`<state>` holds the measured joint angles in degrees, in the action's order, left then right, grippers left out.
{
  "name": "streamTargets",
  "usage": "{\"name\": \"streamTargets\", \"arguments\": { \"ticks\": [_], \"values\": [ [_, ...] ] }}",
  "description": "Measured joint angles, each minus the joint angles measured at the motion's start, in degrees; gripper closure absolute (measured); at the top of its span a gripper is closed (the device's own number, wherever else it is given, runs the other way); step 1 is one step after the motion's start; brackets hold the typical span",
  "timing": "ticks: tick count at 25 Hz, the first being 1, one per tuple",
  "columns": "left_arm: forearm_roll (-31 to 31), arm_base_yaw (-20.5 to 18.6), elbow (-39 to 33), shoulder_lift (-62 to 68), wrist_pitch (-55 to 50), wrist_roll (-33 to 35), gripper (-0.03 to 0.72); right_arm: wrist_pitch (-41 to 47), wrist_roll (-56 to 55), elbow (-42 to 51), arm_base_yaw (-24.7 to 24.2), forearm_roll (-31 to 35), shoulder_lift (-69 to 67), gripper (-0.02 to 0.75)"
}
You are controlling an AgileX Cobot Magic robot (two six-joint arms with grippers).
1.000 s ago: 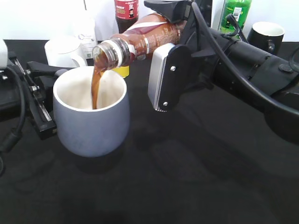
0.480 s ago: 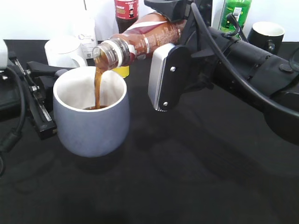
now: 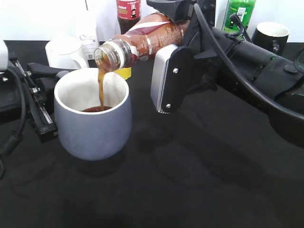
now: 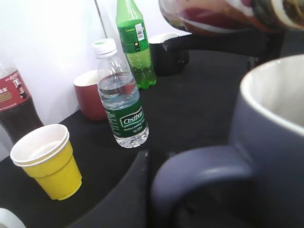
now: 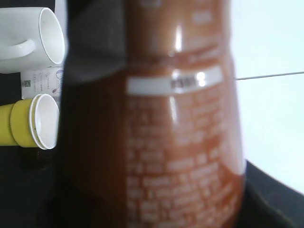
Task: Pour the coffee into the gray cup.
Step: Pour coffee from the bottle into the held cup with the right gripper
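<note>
The coffee bottle (image 3: 152, 38) is tilted mouth-down to the left, and a brown stream falls from it into the gray cup (image 3: 92, 128). Coffee shows low inside the cup's white interior. My right gripper (image 3: 168, 42) is shut on the bottle's body, which fills the right wrist view (image 5: 180, 142). My left gripper (image 3: 56, 88) sits at the cup's left. In the left wrist view one finger (image 4: 128, 190) lies against the gray handle (image 4: 199, 164); the other finger is hidden. The bottle also shows above the cup (image 4: 270, 142) at the top of that view (image 4: 223, 16).
Behind the cup stand a white mug (image 3: 64, 52), a yellow paper cup (image 3: 124, 72), a cola bottle (image 3: 128, 12), a green bottle (image 3: 240, 14) and a black mug (image 3: 270, 35). A water bottle (image 4: 121, 104) and a red mug (image 4: 90, 95) show in the left wrist view.
The stream keeps flowing and has grown thinner. The coffee level in the cup has risen. Both arms hold still.
</note>
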<state>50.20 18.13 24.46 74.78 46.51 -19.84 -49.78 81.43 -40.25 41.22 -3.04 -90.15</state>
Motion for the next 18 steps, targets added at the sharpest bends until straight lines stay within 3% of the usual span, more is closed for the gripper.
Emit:
{"name": "streamTargets", "arguments": {
  "ticks": [18],
  "values": [
    [0.19, 0.00, 0.00, 0.00, -0.05, 0.00, 0.638, -0.17, 1.49, -0.17, 0.00, 0.02, 0.00, 0.209]
  ]
}}
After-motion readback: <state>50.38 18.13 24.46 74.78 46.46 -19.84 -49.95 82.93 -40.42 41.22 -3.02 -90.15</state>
